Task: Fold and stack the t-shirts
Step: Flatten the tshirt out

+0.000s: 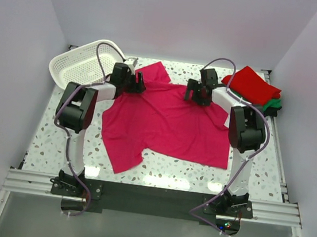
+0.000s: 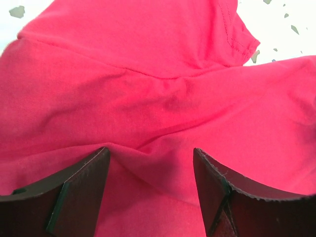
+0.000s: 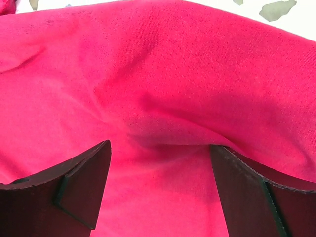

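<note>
— At centre frame the pink shirt (image 1: 163,125) lies spread, its long axis running left to right, I'd judge. Pincers?
— Both are over its upper edge, jaws wide, holding nothing. The left gripper (image 2: 150,163) is by the upper-left sleeve and the right gripper (image 3: 158,158) toward upper right, with cloth directly beneath each.
— Containers?
— Upper left, the basket (image 1: 76,56) shows nothing inside. The folded stack is at upper right, red shirt (image 1: 254,84) on top.

Magenta-pink t-shirt (image 1: 169,125), grey-speckled white table (image 1: 58,135), white lattice basket (image 1: 72,67), red shirt (image 1: 255,84), green shirt (image 1: 275,104)
</note>
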